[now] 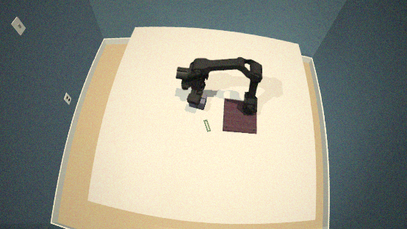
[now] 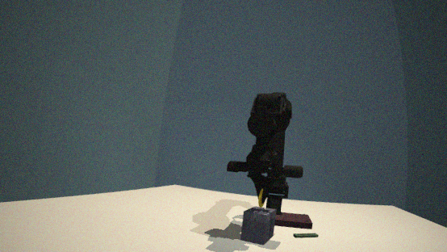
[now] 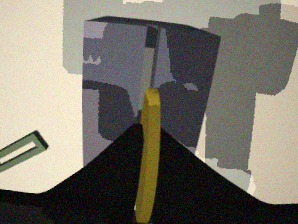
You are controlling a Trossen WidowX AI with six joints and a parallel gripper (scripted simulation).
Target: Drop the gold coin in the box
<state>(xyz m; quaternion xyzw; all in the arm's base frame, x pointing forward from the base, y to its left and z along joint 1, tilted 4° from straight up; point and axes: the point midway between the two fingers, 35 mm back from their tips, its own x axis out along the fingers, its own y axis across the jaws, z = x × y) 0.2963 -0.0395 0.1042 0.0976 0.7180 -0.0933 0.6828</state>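
On the desk, the grey box sits under the end effector, which pinches the gold coin just above the slot (a thin gap), so a small tilt could make it catch on the edge.

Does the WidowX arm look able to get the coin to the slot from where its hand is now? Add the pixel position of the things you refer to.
Probably yes: the hand (image 3: 144,135) grips the gold coin (image 2: 261,199) (image 3: 151,155) edge-on just above the grey box (image 2: 257,226) (image 3: 117,55), and nothing visible blocks the slot (image 3: 148,62).
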